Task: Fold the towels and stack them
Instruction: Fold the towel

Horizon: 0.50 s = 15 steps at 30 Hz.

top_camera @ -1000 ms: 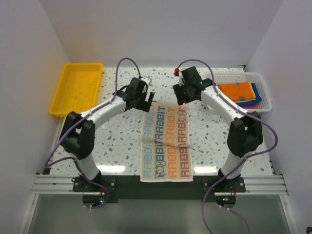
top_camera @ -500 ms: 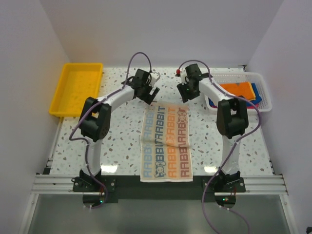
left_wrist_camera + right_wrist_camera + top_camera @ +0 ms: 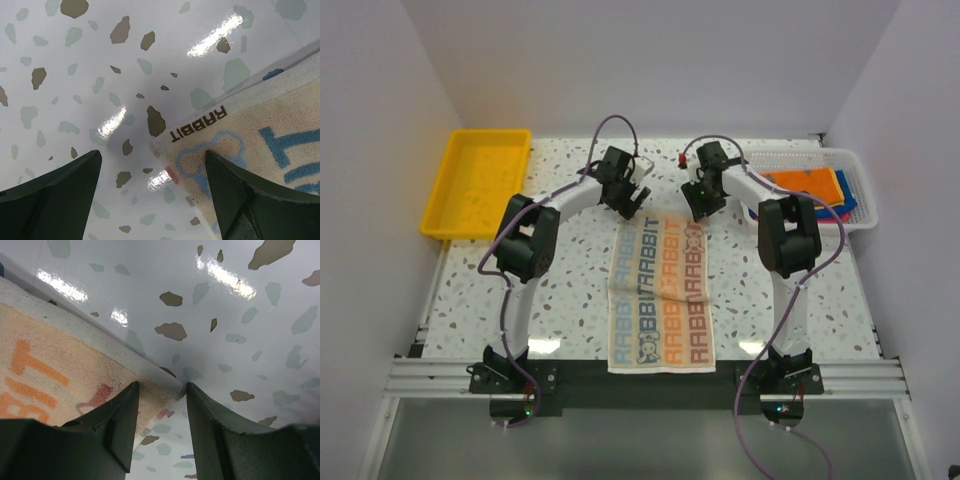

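1. Nothing is folded yet. The printed towel (image 3: pixel 660 290) lies spread flat on the desk (image 3: pixel 560 290) between the two arms, its long side running from the near edge toward the back, with a crease showing across its middle.
2. The other towels sit bunched in the white basket (image 3: pixel 860 165) at the far right. An orange towel (image 3: pixel 807 187) is on top and a blue towel (image 3: pixel 848 190) shows beneath it. No stack has been started anywhere that I can see.
3. I judge the task to be at its very start, with both arms lined up on the printed towel's far corners for a first fold toward the near edge.
4. The left pincer (image 3: pixel 152 160) stands wide apart and holds nothing. The towel's far-left corner, with its small label, lies between the fingers, and no clamp on the cloth shows.
5. The right pincer (image 3: pixel 162 390) stands about half apart and holds nothing. The far-right corner lies in the gap between its fingers. One finger is above the cloth's edge, and I cannot tell whether it touches.
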### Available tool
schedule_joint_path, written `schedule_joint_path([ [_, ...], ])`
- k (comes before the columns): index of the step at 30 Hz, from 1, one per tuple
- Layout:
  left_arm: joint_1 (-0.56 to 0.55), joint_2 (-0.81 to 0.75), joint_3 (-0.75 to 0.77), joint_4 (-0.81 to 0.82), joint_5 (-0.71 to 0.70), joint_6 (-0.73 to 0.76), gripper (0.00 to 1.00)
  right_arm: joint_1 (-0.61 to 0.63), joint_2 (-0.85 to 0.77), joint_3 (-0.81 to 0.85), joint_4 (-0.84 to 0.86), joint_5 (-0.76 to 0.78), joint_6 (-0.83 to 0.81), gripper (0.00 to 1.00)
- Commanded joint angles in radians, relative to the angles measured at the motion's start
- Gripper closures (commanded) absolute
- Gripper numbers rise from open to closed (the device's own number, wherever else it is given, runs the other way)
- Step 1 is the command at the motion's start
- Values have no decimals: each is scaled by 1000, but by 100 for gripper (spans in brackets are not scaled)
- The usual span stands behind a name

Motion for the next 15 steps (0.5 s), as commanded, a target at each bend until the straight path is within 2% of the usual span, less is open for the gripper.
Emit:
schedule_joint_path([
  [1,7,14,44,15,19,11,10,-3,30,-27,31,9,-8,54],
  [3,5,15,41,15,16,8,10,-3,34,-49,35,3,-7,54],
  [6,5,14,41,21,9,6,11,-3,38,-67,38,-14,-8,61],
  [8,5,12,44,24,6,3,12,-1,43,-73,35,-18,-12,71],
  [10,7,9,44,36,1,-9,12,-3,41,-79,35,-24,-15,85],
  [12,7,8,45,45,-1,-27,14,-3,41,-79,34,-26,-18,92],
  [13,7,8,45,50,-29,-32,16,-3,41,-78,32,-29,-21,99],
  [15,10,9,47,57,-30,-49,17,-3,40,-81,28,-29,-28,100],
])
